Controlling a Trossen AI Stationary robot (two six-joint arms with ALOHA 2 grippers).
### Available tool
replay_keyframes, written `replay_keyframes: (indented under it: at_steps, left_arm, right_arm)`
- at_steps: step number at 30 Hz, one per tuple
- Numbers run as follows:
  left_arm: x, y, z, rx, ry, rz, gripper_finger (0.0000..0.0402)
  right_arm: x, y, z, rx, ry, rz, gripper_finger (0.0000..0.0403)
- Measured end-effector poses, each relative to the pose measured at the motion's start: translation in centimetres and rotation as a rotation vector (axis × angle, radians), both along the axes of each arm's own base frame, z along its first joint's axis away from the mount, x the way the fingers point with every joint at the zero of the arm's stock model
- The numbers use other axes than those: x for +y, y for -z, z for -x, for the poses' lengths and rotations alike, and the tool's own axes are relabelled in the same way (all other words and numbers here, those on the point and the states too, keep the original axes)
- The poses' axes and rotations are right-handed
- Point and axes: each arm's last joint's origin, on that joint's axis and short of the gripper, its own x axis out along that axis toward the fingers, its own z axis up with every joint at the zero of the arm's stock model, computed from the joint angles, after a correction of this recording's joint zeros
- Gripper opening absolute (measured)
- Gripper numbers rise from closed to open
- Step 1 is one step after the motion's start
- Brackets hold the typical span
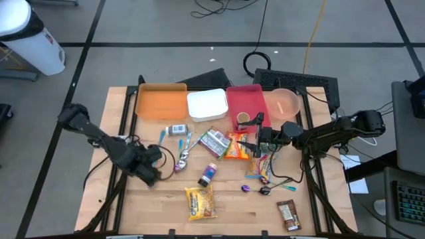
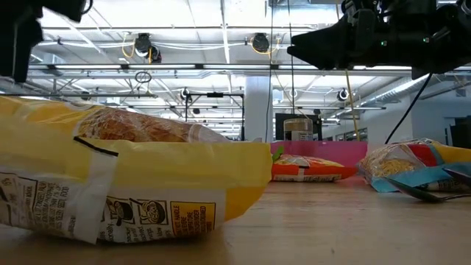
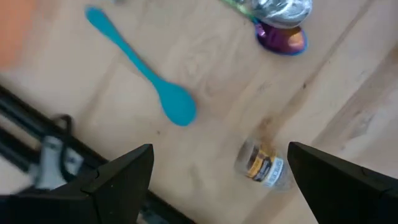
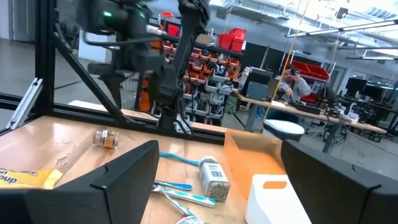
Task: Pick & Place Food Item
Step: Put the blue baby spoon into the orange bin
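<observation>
Food items lie loose on the wooden table (image 1: 133, 212): a yellow bag (image 1: 200, 202) at the near middle, an orange snack packet (image 1: 236, 146), a silvery packet (image 1: 214, 141) and a brown bar (image 1: 287, 214). My left gripper (image 1: 154, 166) hangs open over the table's left part, pointing down. In its wrist view a small jar (image 3: 264, 165) lies on its side on the wood below my left gripper (image 3: 221, 155), between the fingers' lines but untouched. My right gripper (image 1: 255, 143) is open and level above the centre right, pointing toward the table's left, with nothing in my right gripper (image 4: 219, 149).
An orange tray (image 1: 161, 101), a white container (image 1: 207, 105), a red bin (image 1: 246, 103) and a pink bowl (image 1: 284, 103) line the far edge. A blue spoon (image 3: 146, 68), a spice jar (image 1: 178, 129) and a purple bottle (image 1: 209, 174) lie mid-table. Bare wood shows at the near left.
</observation>
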Motion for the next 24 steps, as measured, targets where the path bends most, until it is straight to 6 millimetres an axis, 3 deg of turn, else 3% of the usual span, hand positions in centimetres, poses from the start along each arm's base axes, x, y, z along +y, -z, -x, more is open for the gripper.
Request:
replay_keyframes:
  at_steps: [4,8,14,24]
  left_arm:
    - [-2.4,-0.4,-1.6,0.106,0.097,-0.175,0.0379]
    - [-4.8,0.7,-2.7,0.076,0.236,-0.303,0.0379]
    - [-6.4,2.8,-1.5,0.114,0.254,-0.366,0.0379]
    - [-6.6,5.6,1.8,0.163,0.252,-0.458,0.0379]
  right_arm:
    - [0.0,0.1,0.0,0.006,0.0,0.0,0.0329]
    - [0.0,0.1,0.0,0.009,0.0,0.0,0.0329]
    - [0.0,0.2,0.0,0.017,0.0,0.0,0.0329]
    - [0.0,0.1,0.0,0.011,0.0,-0.003,0.0329]
